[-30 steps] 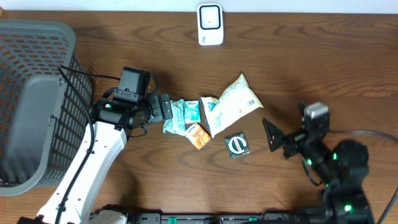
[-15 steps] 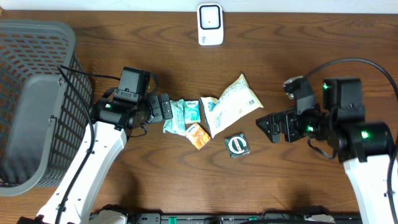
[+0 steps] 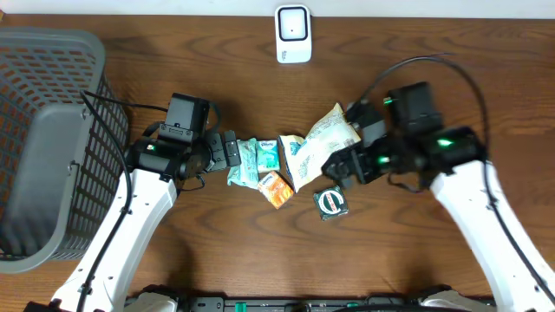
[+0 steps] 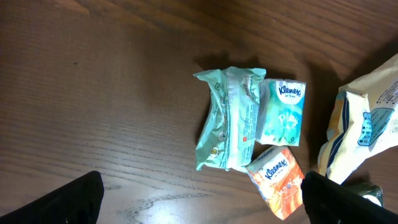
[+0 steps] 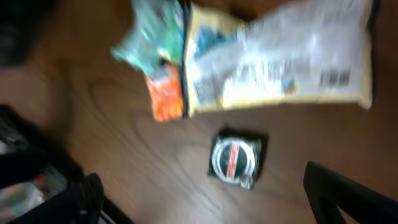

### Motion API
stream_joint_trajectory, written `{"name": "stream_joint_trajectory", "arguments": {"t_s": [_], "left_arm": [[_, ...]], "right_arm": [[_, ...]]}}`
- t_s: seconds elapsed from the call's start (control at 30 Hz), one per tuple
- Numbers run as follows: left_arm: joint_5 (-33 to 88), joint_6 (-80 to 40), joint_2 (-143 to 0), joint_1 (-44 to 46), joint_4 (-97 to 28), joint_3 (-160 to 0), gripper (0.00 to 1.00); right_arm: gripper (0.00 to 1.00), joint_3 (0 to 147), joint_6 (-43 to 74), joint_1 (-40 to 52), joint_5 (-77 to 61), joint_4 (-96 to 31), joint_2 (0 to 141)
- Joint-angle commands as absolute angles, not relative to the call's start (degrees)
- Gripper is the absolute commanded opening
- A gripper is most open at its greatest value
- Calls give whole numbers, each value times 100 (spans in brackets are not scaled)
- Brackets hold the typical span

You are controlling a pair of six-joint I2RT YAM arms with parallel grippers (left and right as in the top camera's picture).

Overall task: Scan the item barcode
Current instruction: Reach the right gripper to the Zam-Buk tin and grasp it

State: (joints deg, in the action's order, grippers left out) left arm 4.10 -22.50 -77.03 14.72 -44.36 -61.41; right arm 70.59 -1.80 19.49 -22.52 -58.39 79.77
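- Overhead: scanner point(image 3: 293, 35) at far edge of table point(image 3: 451, 61); snack bag point(image 3: 319, 143) mid-table, well apart
- right gripper point(image 3: 338, 165) above bag, jaws spread, likely poised for pickup
- left gripper point(image 3: 232, 152) beside tissue packs point(image 3: 260, 158), jaws spread, holding nothing

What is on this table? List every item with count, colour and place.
table: one, brown wood, under everything
basket: one, grey mesh, far left
scanner: one, white, top centre edge
snack bag: one, pale yellow with blue, centre
green packet: one, mint green, left end of the pile
teal tissue pack: one, teal and white, beside the green packet
orange tissue pack: one, orange, just below the teal one
black packet: one, black with round logo, below the snack bag
left gripper: one, black, open, beside the green packet
right gripper: one, black, open, above the snack bag's lower right edge
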Motion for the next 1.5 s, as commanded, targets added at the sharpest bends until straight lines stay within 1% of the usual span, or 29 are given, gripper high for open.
{"name": "stream_joint_trajectory", "arguments": {"t_s": [0.0,0.13,0.27,0.37,0.43,0.53,0.7,0.77,0.97,1.1,1.13,1.2,1.23,1.27,1.3,1.47], "left_arm": [[316,-2215,-7714,1441,-4434,-6206,100],[316,-2215,-7714,1441,-4434,-6206,100],[316,-2215,-7714,1441,-4434,-6206,100],[316,-2215,-7714,1441,-4434,-6206,100],[316,-2215,-7714,1441,-4434,-6206,100],[316,-2215,-7714,1441,-4434,-6206,100],[316,-2215,-7714,1441,-4434,-6206,100],[316,-2215,-7714,1441,-4434,-6206,100],[316,-2215,-7714,1441,-4434,-6206,100],[316,-2215,-7714,1441,-4434,-6206,100],[316,-2215,-7714,1441,-4434,-6206,100],[316,-2215,-7714,1441,-4434,-6206,100],[316,-2215,-7714,1441,-4434,-6206,100],[316,-2215,-7714,1441,-4434,-6206,100],[316,-2215,-7714,1441,-4434,-6206,100],[316,-2215,-7714,1441,-4434,-6206,100]], "right_arm": [[96,7153,412,2427,-976,-6031,8409],[91,7153,425,2674,-792,-6106,8945],[90,7153,419,2825,-639,-6086,9483],[85,7153,357,3063,-593,-6082,9924],[84,7153,373,3212,-493,-6049,10136],[80,7150,694,3369,-239,-6045,10422],[79,7148,1640,3417,464,-6020,10702],[81,7122,1789,3417,526,-5933,10722],[82,6849,1619,3424,-145,-5459,10724],[83,6582,1603,3415,-209,-5286,10726],[82,6532,1603,3406,-207,-5264,10726],[73,6479,1608,3402,-174,-5221,10726],[66,6479,1627,3398,-143,-5201,10726],[55,6482,1634,3378,-99,-5155,10726],[50,6484,1721,3356,-54,-5135,10724],[50,6554,3144,2888,-104,-5249,10724]]}}
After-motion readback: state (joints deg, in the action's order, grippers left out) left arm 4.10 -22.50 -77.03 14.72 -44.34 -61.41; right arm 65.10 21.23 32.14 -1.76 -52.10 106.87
